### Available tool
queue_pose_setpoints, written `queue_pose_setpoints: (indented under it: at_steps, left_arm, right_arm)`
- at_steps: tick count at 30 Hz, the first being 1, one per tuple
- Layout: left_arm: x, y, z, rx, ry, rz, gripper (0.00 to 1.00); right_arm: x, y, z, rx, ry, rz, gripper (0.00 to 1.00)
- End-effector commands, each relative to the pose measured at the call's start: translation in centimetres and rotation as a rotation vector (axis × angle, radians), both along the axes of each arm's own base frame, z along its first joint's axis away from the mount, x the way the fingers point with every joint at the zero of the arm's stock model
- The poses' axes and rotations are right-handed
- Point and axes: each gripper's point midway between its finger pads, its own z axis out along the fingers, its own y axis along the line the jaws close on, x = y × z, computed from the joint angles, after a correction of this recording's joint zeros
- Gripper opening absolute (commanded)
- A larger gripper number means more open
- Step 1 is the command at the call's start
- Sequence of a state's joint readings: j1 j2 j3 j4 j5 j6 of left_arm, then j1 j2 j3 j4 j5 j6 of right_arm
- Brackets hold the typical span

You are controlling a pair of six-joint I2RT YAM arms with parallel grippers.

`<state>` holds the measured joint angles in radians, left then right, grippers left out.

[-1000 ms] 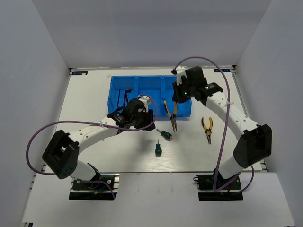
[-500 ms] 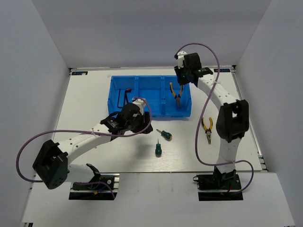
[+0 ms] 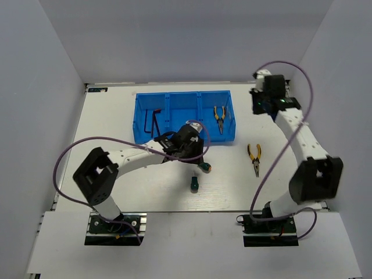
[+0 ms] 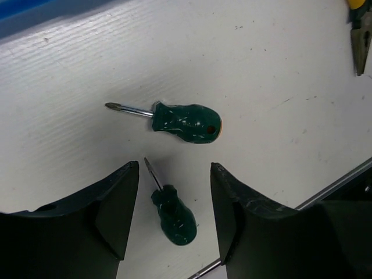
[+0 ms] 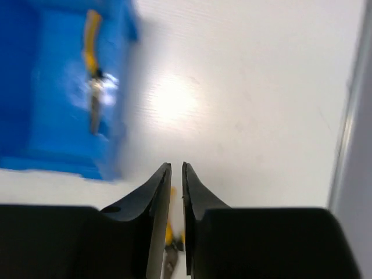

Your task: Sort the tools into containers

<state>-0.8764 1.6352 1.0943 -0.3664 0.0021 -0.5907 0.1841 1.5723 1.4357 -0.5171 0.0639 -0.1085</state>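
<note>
One pair of pliers has been dropped into the right compartment of the blue tray, the right gripper withdrawn nearly closed and empty, and the left gripper, fingers spread, brought over the screwdrivers next.

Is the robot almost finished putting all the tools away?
About halfway. Done: the hex keys lie in the left compartment of the blue tray, and one pair of pliers lies in the right one. In hand: nothing; the open left gripper hovers above one green screwdriver and the other screwdriver. Left: both of those, plus the second pliers on the table. The right gripper is shut and empty.
</note>
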Motion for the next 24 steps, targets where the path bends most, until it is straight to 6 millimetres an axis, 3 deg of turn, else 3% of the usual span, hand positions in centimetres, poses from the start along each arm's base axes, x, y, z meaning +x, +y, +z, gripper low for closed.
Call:
queue_pose_setpoints:
  at_steps: [1,3,4,7,9,20,24]
  left_arm:
    - [0.2,-1.5,0.8,0.016,0.008,0.038,0.63]
    - [0.0,-2.2,-0.1,0.045,0.027,0.058,0.63]
    - [0.1,-2.2,-0.3,0.057,0.034,0.071,0.63]
    - [0.2,-2.7,-0.1,0.055,0.04,0.095,0.63]
    - [0.0,-3.1,0.0,0.06,0.039,0.098,0.64]
    - [-0.9,-3.1,1.4,0.062,0.007,0.107,0.66]
    - [-1.9,-1.1,0.9,0.114,0.017,0.144,0.66]
  right_arm:
    - [-5.2,-5.0,-4.3,-0.019,0.156,-0.117,0.19]
    - [-8.0,-6.8,-6.7,-0.019,0.223,-0.135,0.3]
    - [-8.7,-7.0,-7.1,-0.005,0.235,-0.135,0.34]
    - [-10.6,-7.5,-10.5,0.022,0.34,-0.122,0.53]
    - [-11.2,-7.4,-12.2,0.04,0.407,-0.12,0.58]
    - [-10.9,-7.5,-18.2,0.068,0.53,-0.136,0.56]
    - [-10.8,-7.7,-19.7,0.064,0.545,-0.171,0.49]
